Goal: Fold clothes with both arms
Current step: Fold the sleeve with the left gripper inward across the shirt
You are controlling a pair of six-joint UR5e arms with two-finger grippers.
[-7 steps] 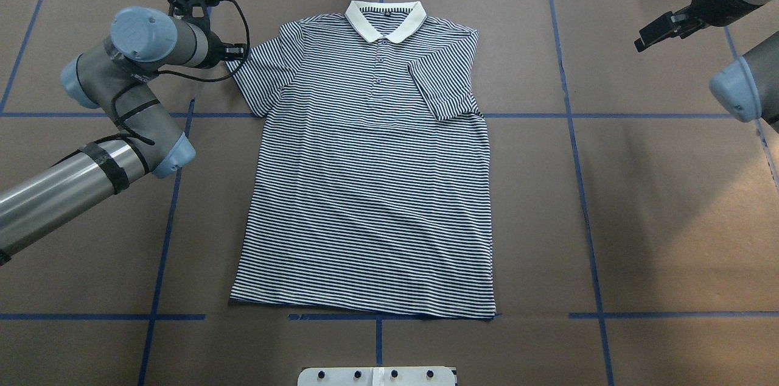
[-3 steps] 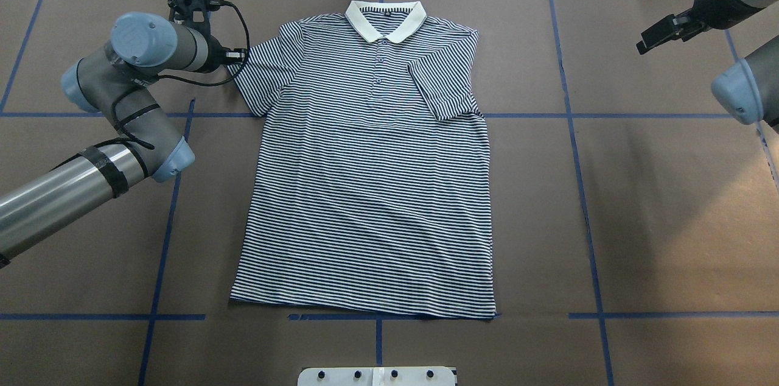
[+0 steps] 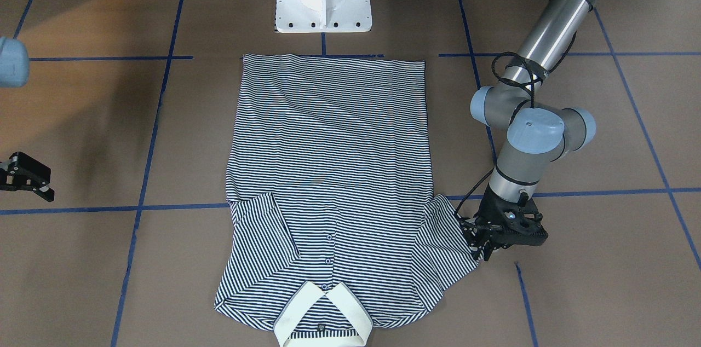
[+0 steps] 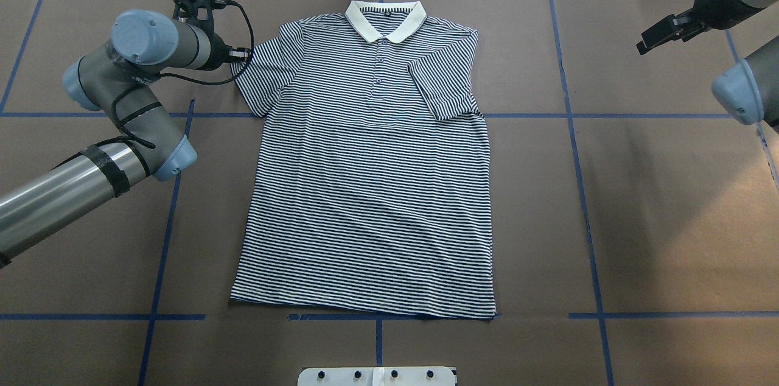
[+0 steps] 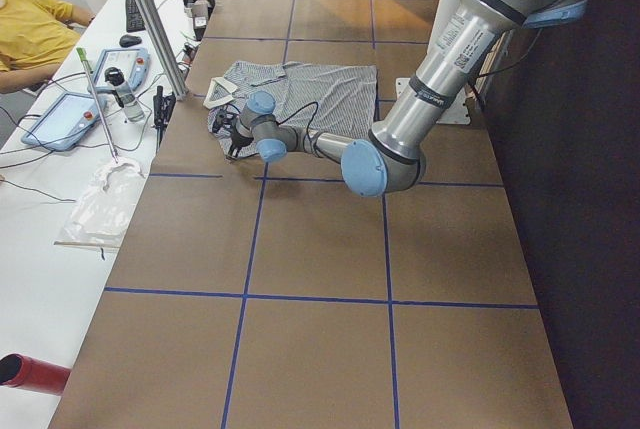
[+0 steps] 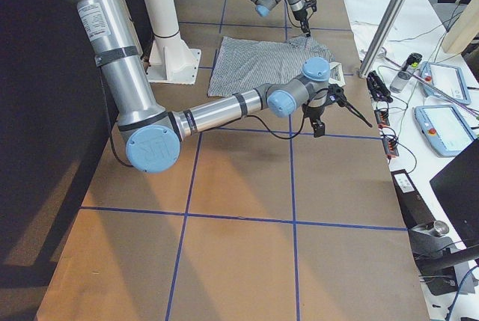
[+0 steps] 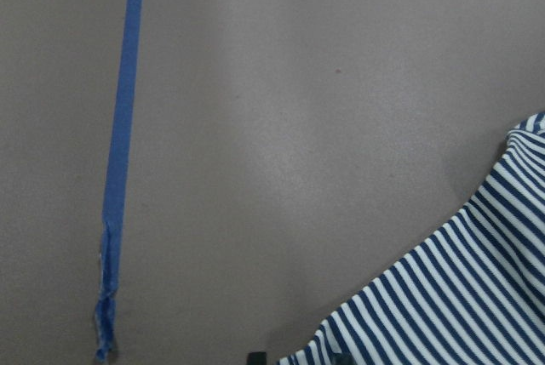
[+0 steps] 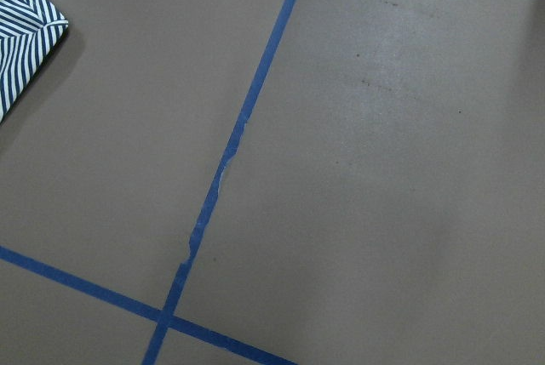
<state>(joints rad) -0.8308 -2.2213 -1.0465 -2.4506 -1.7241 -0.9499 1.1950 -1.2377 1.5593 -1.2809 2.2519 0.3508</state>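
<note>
Right at the left gripper (image 3: 482,247), set low as if to take it, lies the outspread sleeve (image 4: 261,78) of the flat striped polo shirt (image 4: 365,191), probably next to fold inward like its opposite; I cannot tell whether the gripper has hold of it, while the right gripper (image 4: 646,40) hangs well aside, empty, its opening equally unclear.

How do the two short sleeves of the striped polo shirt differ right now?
The sleeve beside the left gripper lies spread out on the brown table; the other sleeve is folded inward over the chest. The left gripper sits at the spread sleeve's edge; nothing is near the folded sleeve. Both share thin navy-and-white stripes.
</note>
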